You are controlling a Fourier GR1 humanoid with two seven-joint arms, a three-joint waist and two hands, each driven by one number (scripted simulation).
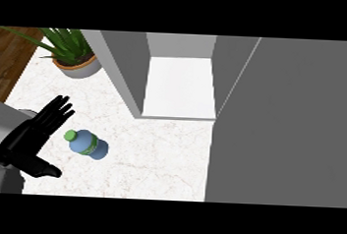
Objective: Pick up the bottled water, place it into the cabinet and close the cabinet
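The bottled water (88,144) is a small blue bottle with a green cap and a green label, on the white marble counter (153,157). My left hand (26,142) is just left of it, open, with straight fingers pointing up and right and the thumb low; a narrow gap separates it from the bottle. The cabinet (179,87) is open behind the bottle, showing a white shelf between grey walls. Its grey door (285,124) is swung out and fills the right side of the view. My right hand does not show.
A potted plant (75,60) in a grey pot stands at the back left, beside the cabinet's left wall (124,72). The counter's left edge meets a wooden floor (8,62).
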